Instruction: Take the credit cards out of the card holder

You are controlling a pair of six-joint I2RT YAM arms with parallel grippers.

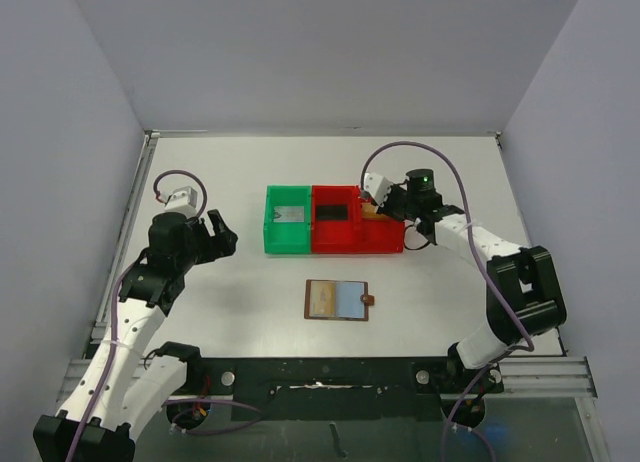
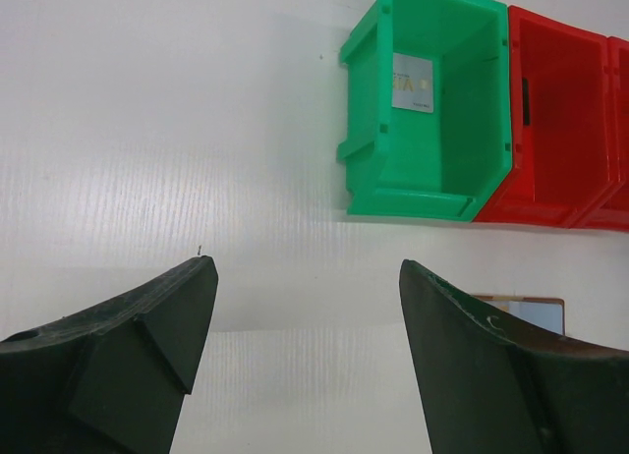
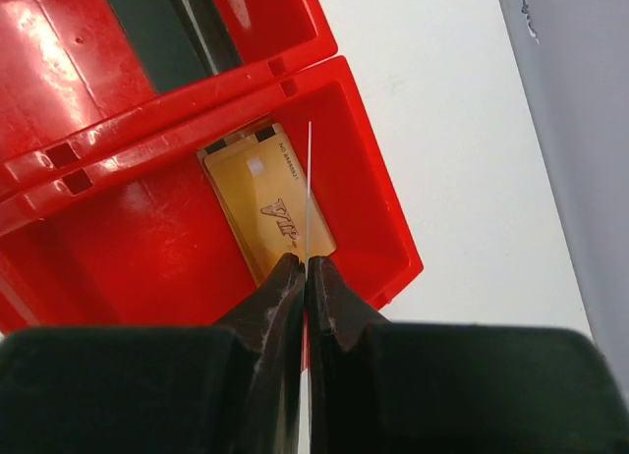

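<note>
The brown card holder (image 1: 337, 300) lies open and flat on the table in front of the bins; its corner (image 2: 526, 312) shows past my left fingers. My right gripper (image 1: 385, 204) (image 3: 307, 262) hangs over the right-hand red bin (image 3: 369, 194), shut on a thin credit card seen edge-on (image 3: 309, 179). A gold card (image 3: 270, 203) lies flat in that bin below it. A pale card (image 1: 290, 215) (image 2: 413, 83) lies in the green bin (image 2: 423, 194). My left gripper (image 1: 222, 232) (image 2: 307, 267) stands open and empty above bare table left of the green bin.
Three bins stand in a row mid-table: the green one (image 1: 288, 244), a middle red one (image 1: 335, 244) holding a dark card (image 1: 333, 213), and the right red one (image 1: 385, 244). Grey walls close in the table on three sides.
</note>
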